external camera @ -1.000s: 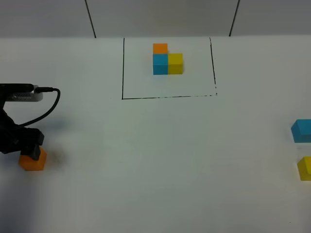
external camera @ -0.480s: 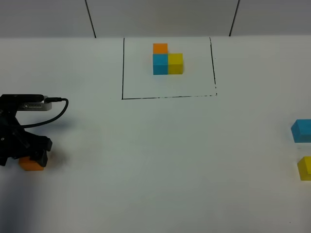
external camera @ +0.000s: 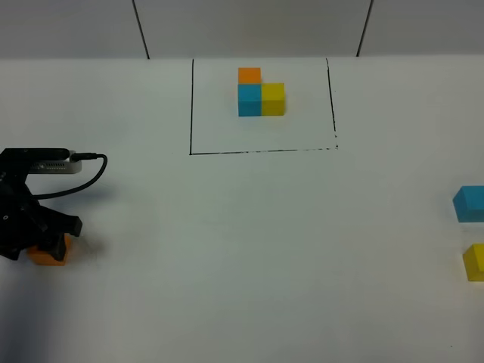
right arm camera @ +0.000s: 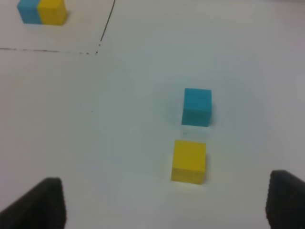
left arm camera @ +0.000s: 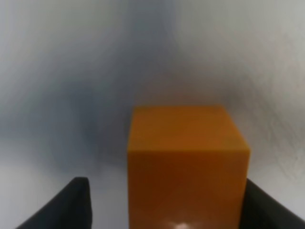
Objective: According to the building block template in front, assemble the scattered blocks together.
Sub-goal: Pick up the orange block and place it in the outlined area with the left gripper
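**Orange cube between my left fingers**

My left gripper (external camera: 45,236) is standing low at the table's (external camera: 242,249) left edge, with the orange cube (left arm camera: 188,162) between its fingers. One finger is touching the cube and the other seems just apart, so I cannot tell if I am gripping. My right gripper (right arm camera: 164,200) is hanging spread wide and empty near the blue cube (right arm camera: 197,107) and yellow cube (right arm camera: 189,161). The template (external camera: 261,94) is lying well apart.

My left fingers (left arm camera: 71,205) are black, and the cube (left arm camera: 188,162) at them is plain orange against the white table (external camera: 242,249). At three o'clock sit a sky-blue cube (external camera: 469,203) and a yellow cube (external camera: 475,262). At twelve, the template (external camera: 190,106) is a thin black outline around orange, blue and yellow blocks.
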